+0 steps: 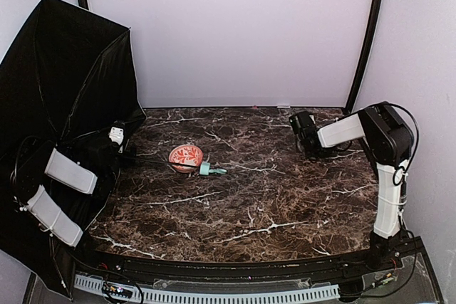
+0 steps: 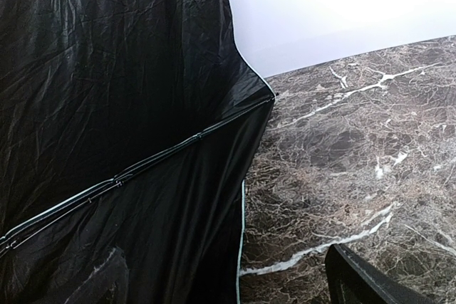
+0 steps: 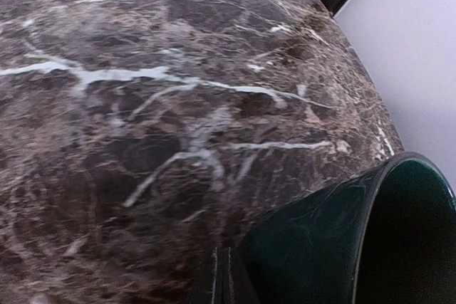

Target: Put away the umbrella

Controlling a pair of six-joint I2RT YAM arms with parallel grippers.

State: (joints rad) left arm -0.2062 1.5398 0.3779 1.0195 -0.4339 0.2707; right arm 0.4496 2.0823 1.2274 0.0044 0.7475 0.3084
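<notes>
My left gripper [image 1: 117,136] hangs released, left of the one bowl [image 1: 186,155]. My right gripper [image 1: 302,132], well right of that bowl, is clenched, with one dark green cup [image 3: 320,247] close against it. The one umbrella [image 1: 68,69] lies open left of the bowl, its handle [image 1: 211,170] just beside the bowl.

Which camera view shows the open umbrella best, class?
Top external: most of the umbrella shows, from canopy to mint handle. Left wrist shows only black fabric and one rib; right wrist shows none of it.
</notes>
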